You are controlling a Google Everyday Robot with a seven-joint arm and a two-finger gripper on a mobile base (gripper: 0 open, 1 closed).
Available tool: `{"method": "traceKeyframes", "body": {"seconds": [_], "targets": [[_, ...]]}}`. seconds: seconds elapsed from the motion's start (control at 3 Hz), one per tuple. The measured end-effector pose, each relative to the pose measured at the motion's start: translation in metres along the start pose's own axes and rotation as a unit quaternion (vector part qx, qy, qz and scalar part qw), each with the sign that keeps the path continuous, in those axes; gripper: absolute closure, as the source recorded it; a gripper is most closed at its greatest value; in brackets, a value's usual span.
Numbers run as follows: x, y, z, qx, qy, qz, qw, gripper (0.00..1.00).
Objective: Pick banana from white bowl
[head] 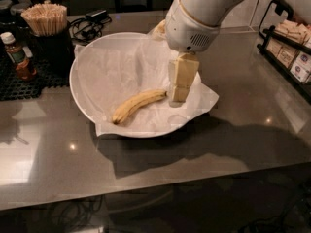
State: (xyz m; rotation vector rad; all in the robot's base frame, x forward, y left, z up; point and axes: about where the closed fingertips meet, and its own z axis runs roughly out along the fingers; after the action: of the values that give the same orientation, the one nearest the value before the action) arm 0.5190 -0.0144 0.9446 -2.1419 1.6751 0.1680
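The banana (pixel 138 105), yellow with a darker stem end, lies on crinkled white paper in the near half of the white bowl (pixel 80 57). Its stem end points right. My gripper (pixel 179 96) hangs down from the white arm over the right side of the bowl. Its pale yellow tip is in front of the banana's stem end, hiding it, still some way above it. Nothing is seen held in the gripper.
A dark cup of wooden sticks (pixel 46 21) and a small brown bottle (pixel 17 55) stand at the back left on a black mat. A black rack with packets (pixel 291 52) lines the right edge. Cables (pixel 90 25) lie behind the bowl. The grey counter's front edge runs below.
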Motion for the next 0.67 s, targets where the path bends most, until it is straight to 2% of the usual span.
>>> {"method": "traceKeyframes", "body": {"seconds": [0.33,0.67], "targets": [[-0.002,-0.007,0.014,-0.007,-0.002,0.003,1.0000,0.00],[-0.016,-0.001,0.033,-0.025,-0.014,-0.010,0.9995,0.00]]}}
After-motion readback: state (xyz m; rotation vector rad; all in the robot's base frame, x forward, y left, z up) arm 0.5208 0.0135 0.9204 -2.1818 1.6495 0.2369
